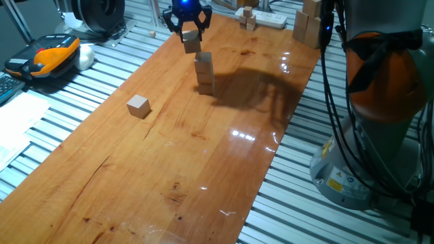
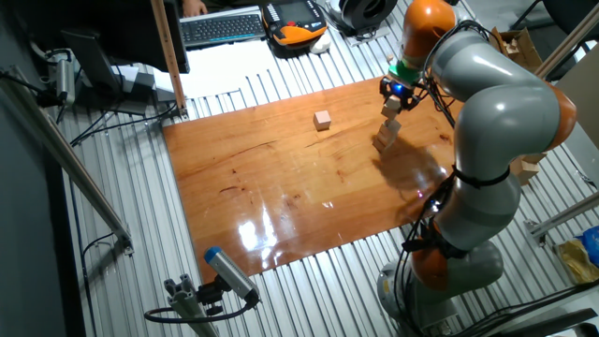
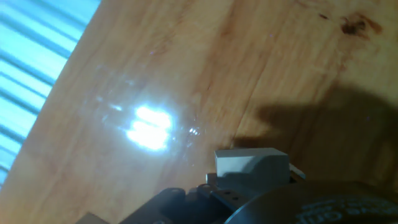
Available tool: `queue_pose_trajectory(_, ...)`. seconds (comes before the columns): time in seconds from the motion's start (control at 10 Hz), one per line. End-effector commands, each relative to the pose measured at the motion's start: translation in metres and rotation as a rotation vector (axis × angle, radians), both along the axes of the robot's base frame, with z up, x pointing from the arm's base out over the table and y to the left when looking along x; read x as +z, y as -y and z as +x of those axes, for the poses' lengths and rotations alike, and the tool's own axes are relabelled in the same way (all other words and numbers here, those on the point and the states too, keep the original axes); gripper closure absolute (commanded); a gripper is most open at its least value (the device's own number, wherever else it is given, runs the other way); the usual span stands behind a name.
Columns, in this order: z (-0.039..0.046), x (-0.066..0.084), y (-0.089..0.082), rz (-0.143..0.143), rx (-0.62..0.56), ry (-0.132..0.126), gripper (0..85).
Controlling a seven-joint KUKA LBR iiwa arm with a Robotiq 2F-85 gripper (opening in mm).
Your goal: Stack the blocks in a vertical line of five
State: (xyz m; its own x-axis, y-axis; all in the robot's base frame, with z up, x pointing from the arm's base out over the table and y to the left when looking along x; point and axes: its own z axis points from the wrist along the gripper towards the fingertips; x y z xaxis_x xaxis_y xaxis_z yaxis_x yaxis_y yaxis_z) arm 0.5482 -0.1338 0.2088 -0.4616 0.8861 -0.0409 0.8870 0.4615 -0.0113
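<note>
My gripper point(image 1: 190, 30) is shut on a light-tan wooden block point(image 1: 192, 44) and holds it slightly tilted, just above and a little left of a stack of three blocks point(image 1: 204, 74) at the far middle of the wooden table. A fifth block point(image 1: 138, 106) lies alone on the table, nearer and to the left. The other fixed view shows the gripper point(image 2: 395, 96), the held block point(image 2: 391, 109), the stack point(image 2: 385, 139) and the lone block point(image 2: 323, 119). The hand view shows a pale block face point(image 3: 252, 163) above dark gripper parts and the bare tabletop.
Larger pale wooden blocks point(image 1: 308, 24) stand at the back right, beside a white power strip point(image 1: 268, 17) with tiny wooden pieces point(image 1: 247, 19). An orange-and-black device point(image 1: 47, 57) lies off the table's left edge. The robot base point(image 1: 380, 102) stands at the right.
</note>
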Motion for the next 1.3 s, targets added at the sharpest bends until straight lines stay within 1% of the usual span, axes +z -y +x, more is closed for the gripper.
queue_pose_trajectory(0.0,-0.0011,0.0,0.0,0.004,-0.185,0.001,85.0)
queue_pose_trajectory(0.3,-0.0081,0.0,0.003,0.005,-0.139,0.004,85.0)
queue_pose_trajectory(0.5,-0.01,-0.002,0.007,0.004,-0.117,0.006,85.0)
queue_pose_trajectory(0.6,-0.0106,-0.004,0.011,0.007,-0.1,0.01,85.0)
queue_pose_trajectory(0.7,-0.0113,-0.007,0.016,0.018,-0.088,0.016,85.0)
queue_pose_trajectory(0.8,-0.0114,-0.009,0.018,0.015,-0.08,0.017,85.0)
queue_pose_trajectory(1.0,-0.0112,-0.009,0.018,-0.005,-0.073,0.01,85.0)
queue_pose_trajectory(1.2,-0.0108,-0.01,0.017,-0.004,-0.07,0.011,85.0)
